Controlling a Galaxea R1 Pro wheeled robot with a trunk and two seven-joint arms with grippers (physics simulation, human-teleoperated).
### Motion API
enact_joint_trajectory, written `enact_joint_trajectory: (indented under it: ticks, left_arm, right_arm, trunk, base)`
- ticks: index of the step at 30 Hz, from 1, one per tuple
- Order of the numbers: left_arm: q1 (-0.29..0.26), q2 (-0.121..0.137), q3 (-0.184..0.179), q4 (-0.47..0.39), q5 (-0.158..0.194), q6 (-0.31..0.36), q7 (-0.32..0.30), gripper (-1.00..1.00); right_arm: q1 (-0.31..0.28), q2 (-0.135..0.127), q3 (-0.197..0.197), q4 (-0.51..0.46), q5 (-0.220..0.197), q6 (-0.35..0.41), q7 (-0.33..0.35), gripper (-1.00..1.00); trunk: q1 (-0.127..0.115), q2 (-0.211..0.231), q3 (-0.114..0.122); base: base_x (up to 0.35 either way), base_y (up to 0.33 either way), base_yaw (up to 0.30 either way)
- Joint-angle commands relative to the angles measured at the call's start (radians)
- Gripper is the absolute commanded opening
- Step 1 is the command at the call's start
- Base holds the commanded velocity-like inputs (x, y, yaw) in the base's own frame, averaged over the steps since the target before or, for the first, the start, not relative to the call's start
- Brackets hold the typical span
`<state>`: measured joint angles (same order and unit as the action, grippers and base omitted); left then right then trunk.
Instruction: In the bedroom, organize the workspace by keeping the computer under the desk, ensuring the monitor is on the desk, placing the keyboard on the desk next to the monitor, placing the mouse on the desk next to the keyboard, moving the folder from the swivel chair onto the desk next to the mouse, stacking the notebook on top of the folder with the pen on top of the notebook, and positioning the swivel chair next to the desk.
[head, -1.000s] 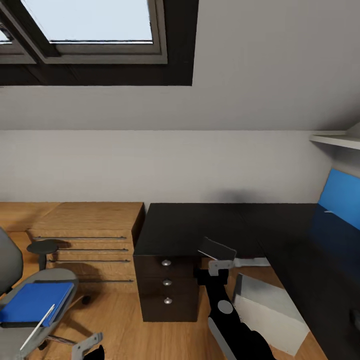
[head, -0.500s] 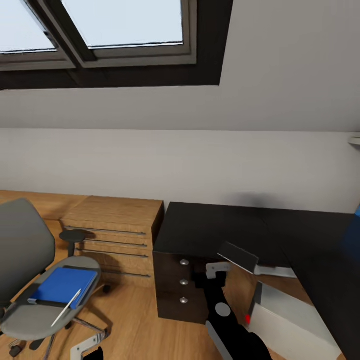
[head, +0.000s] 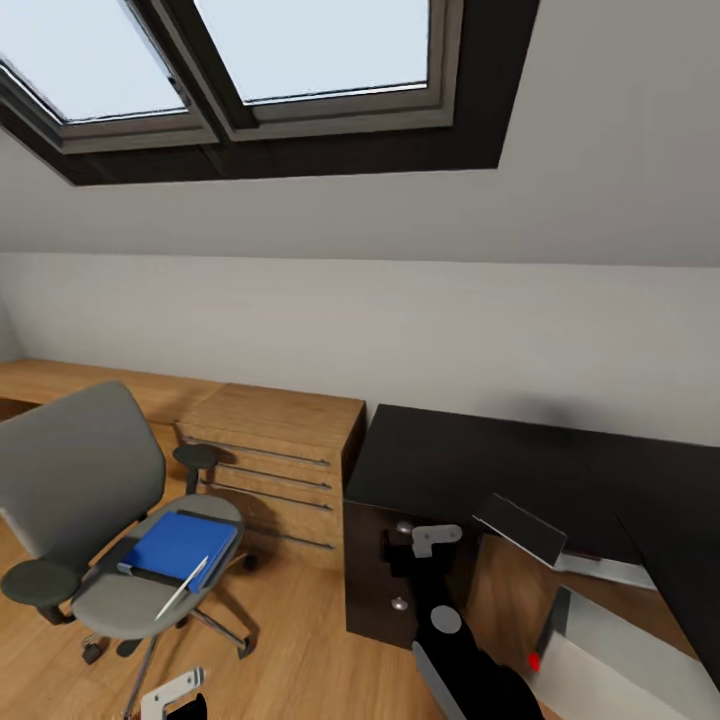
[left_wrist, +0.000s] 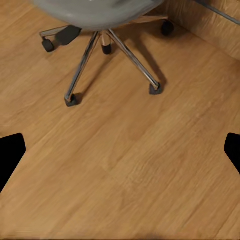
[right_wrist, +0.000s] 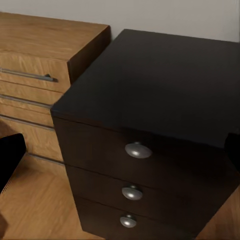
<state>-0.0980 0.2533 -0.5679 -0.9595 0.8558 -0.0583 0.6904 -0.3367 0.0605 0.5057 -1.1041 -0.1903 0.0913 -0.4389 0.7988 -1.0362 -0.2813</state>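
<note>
Head view: the grey padded swivel chair (head: 85, 500) with black armrests and chrome caster base is standing on the wooden plank floor (head: 290, 640), near the low light-wood drawer unit (head: 275, 455) along the white wall. The flat bright blue folder (head: 178, 543) is lying on the chair seat, and the thin white pen (head: 182, 588) is resting across the folder's near corner and the seat edge. The glossy black desk (head: 520, 470) is occupying the right side, with a dark three-knob drawer pedestal (head: 395, 575) under its near end. The silver-grey computer tower (head: 610, 665), red light showing on its dark front, is sitting on the floor under the desk. The right gripper (head: 437, 538) is hovering in front of the pedestal; the left gripper (head: 172, 693) is showing at the bottom edge, low beside the chair. Two skylight windows (head: 250, 60) are filling the sloped ceiling above. Left wrist view: the camera is looking down at the plank floor and the chair's chrome spokes (left_wrist: 107, 60) with black casters; the left gripper's dark fingertips (left_wrist: 10, 152) are sitting wide apart at the frame edges, released, nothing between them. Right wrist view: the camera is facing the black pedestal's three round metal knobs (right_wrist: 138, 150), wood drawer unit alongside; the right gripper's fingers (right_wrist: 9, 155) are likewise spread wide, released, holding nothing.
</note>
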Motion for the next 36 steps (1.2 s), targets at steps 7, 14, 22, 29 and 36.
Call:
enact_joint_trajectory:
  ticks: [7,14,22,29,36]
  left_arm:
    - [-0.002,0.001,-0.006,-0.001,0.008,-0.006,0.006,1.00]
    - [-0.002,0.001,-0.006,-0.001,0.007,-0.006,0.006,1.00]
    - [-0.002,0.001,-0.006,-0.001,0.008,-0.006,0.006,1.00]
    - [-0.002,0.001,-0.006,-0.001,0.008,-0.006,0.006,1.00]
    - [-0.002,0.001,-0.004,-0.001,0.008,-0.006,0.006,1.00]
  right_arm:
    - [-0.001,-0.001,0.002,-0.002,-0.004,0.004,-0.008,1.00]
    - [-0.001,-0.001,0.002,-0.002,-0.004,0.005,-0.008,1.00]
    - [-0.001,-0.003,-0.001,-0.003,-0.008,0.005,-0.001,1.00]
    - [-0.001,-0.004,-0.001,-0.005,-0.008,0.005,0.002,1.00]
    - [-0.001,-0.002,0.004,-0.008,-0.009,0.005,0.002,1.00]
  trunk:
    - [0.000,-0.001,-0.001]
    - [0.000,-0.001,-0.001]
    - [0.000,-0.001,-0.001]
    - [0.000,-0.001,-0.001]
    - [0.000,-0.001,-0.001]
  base:
    - [0.000,0.000,0.275]
    - [0.000,0.000,0.275]
    - [0.000,0.000,0.123]
    - [0.000,0.000,0.005]
    - [0.000,0.000,0.000]
